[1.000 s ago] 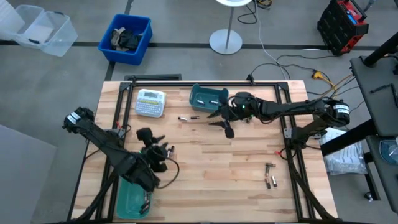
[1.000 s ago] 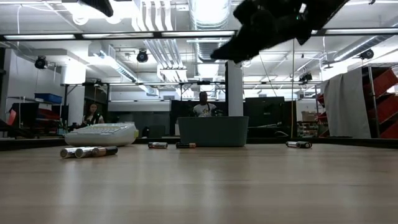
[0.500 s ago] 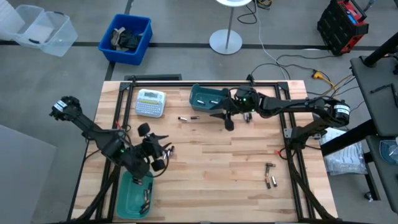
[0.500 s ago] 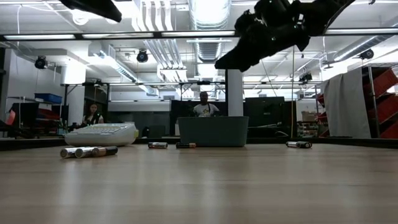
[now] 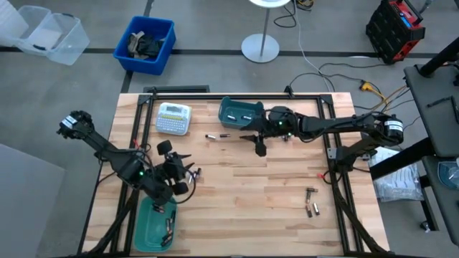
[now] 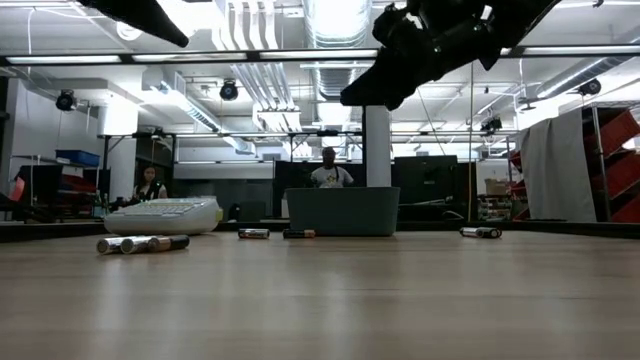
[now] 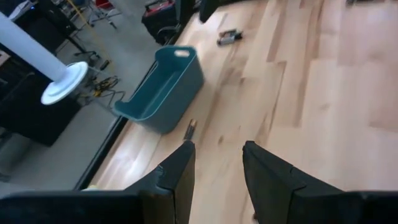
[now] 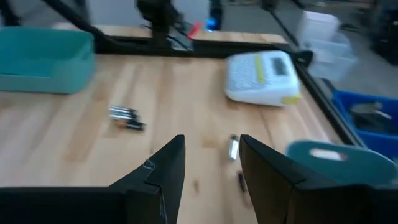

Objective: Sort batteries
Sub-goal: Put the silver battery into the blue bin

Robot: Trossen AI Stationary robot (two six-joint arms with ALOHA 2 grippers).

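Observation:
Batteries lie scattered on the wooden table: two (image 5: 215,135) before the far teal bin (image 5: 240,112), a few (image 5: 193,172) by my left gripper, some (image 5: 311,203) at the near right. A second teal bin (image 5: 153,225) at the near left holds several batteries. My left gripper (image 5: 179,163) hovers open and empty just beyond that bin. My right gripper (image 5: 252,142) hangs open and empty above the table, near the far bin's right end. The right wrist view shows loose batteries (image 8: 127,117) and two more (image 8: 233,148) ahead of the fingers.
A white label-maker (image 5: 174,118) sits at the far left of the table, left of the far bin. A black frame rail (image 5: 237,94) runs along the far edge. Bare wood lies in the table's middle. People stand in the room behind (image 6: 327,170).
My left gripper has drawn a little toward the far edge, its wrist coming away from above the near-left bin. My right gripper has stayed near the far bin, swaying only slightly. No battery has moved.

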